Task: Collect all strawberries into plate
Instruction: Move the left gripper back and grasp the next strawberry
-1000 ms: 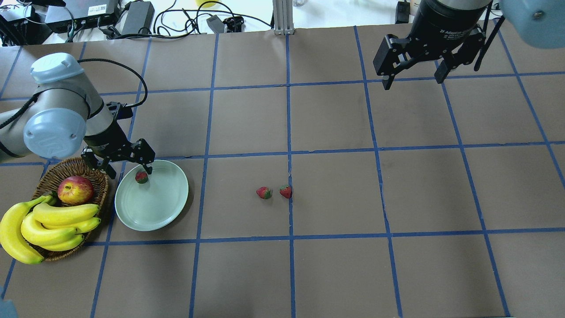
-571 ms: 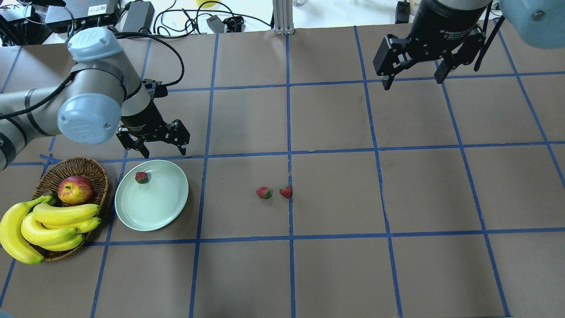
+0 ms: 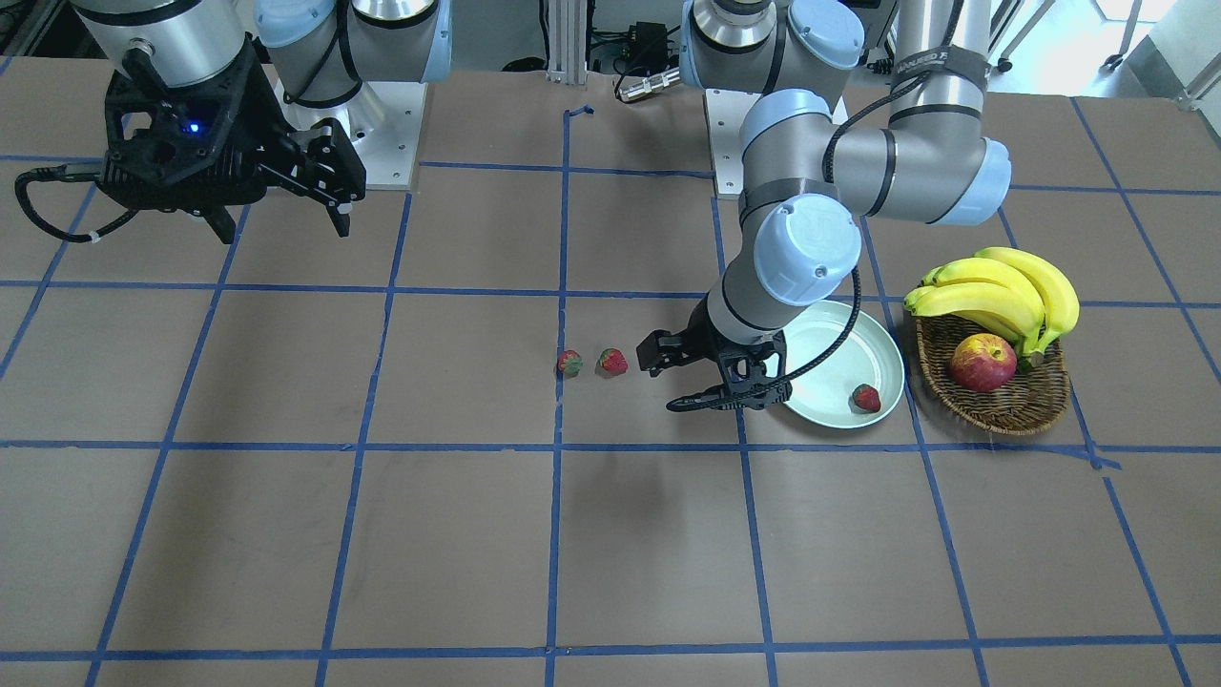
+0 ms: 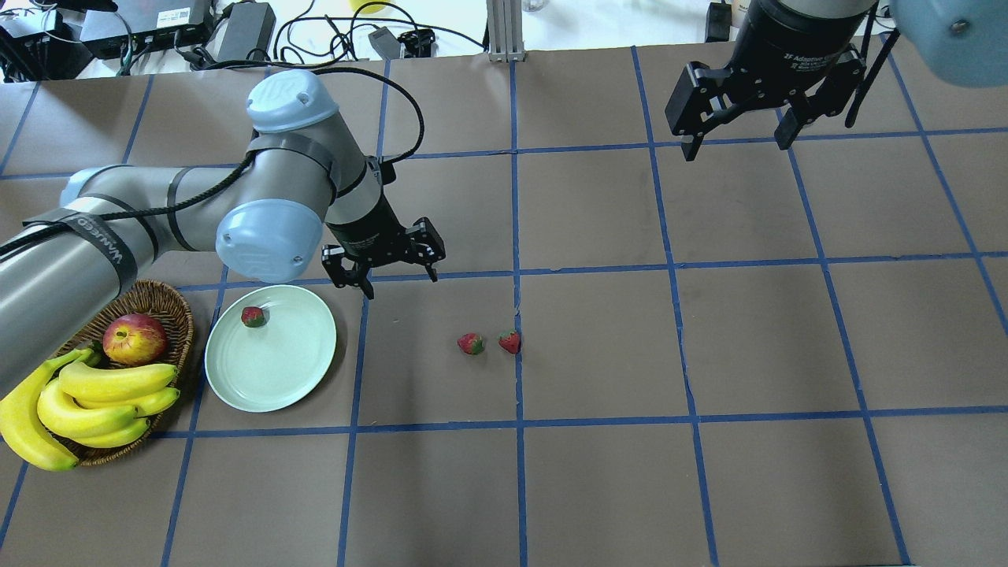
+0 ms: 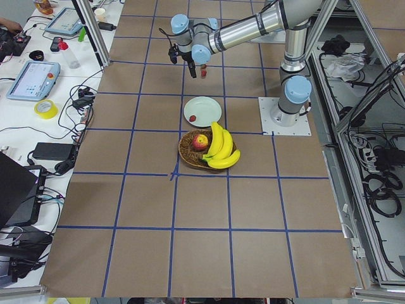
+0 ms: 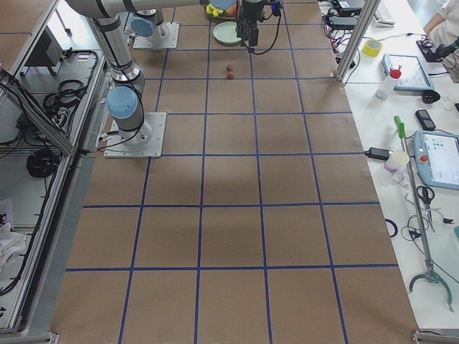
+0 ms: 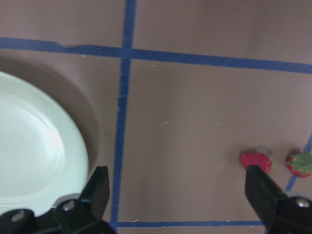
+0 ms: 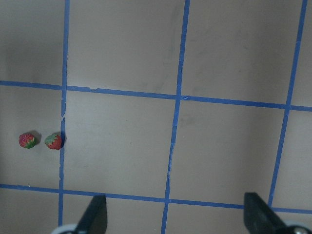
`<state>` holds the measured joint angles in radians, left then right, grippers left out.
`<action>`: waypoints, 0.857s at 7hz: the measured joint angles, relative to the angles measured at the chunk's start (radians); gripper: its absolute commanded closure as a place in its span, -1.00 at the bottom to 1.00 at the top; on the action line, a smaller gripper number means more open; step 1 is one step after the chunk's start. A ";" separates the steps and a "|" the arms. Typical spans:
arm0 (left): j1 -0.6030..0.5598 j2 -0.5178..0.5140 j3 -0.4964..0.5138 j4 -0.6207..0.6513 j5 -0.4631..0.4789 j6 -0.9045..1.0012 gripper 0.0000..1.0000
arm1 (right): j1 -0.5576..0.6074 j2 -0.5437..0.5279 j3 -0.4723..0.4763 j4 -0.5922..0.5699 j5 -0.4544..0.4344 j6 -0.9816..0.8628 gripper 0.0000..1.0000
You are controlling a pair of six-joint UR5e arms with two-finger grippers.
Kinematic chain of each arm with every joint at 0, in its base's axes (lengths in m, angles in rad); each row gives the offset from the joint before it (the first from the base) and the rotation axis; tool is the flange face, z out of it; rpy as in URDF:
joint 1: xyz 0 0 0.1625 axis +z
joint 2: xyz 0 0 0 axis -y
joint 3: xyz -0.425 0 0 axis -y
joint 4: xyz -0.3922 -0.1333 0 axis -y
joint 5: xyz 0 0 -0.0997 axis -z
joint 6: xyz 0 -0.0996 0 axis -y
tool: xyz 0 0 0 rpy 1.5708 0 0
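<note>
While L gripper (image 4: 400, 283) hangs spread betw. plate (image 4: 236, 386) rim & two strawberries (image 4: 471, 343), touching neither, R gripper (image 4: 739, 148) hangs spread, well apart.

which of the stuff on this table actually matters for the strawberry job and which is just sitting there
For the job:
- strawberry in the plate
- two loose strawberries on the table
- plate
- left claw, open and empty

Just lying about:
- basket
- apple
- bananas
</note>
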<state>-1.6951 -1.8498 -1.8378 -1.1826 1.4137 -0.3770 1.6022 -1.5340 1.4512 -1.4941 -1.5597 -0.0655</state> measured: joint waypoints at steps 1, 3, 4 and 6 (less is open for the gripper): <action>-0.037 -0.018 -0.011 0.021 -0.004 -0.133 -1.00 | 0.000 0.000 0.000 0.000 0.000 0.000 -1.00; -0.065 -0.052 -0.054 0.063 -0.045 -0.290 -1.00 | 0.001 0.000 0.000 0.000 0.001 0.001 -1.00; -0.068 -0.069 -0.088 0.103 -0.062 -0.335 -1.00 | 0.001 0.000 0.000 0.000 0.001 0.001 -1.00; -0.069 -0.086 -0.128 0.147 -0.074 -0.367 -0.34 | 0.001 0.000 0.000 -0.001 0.001 0.001 -1.00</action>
<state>-1.7639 -1.9362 -1.9656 -1.0357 1.3394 -0.7435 1.6028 -1.5339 1.4512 -1.4951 -1.5588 -0.0644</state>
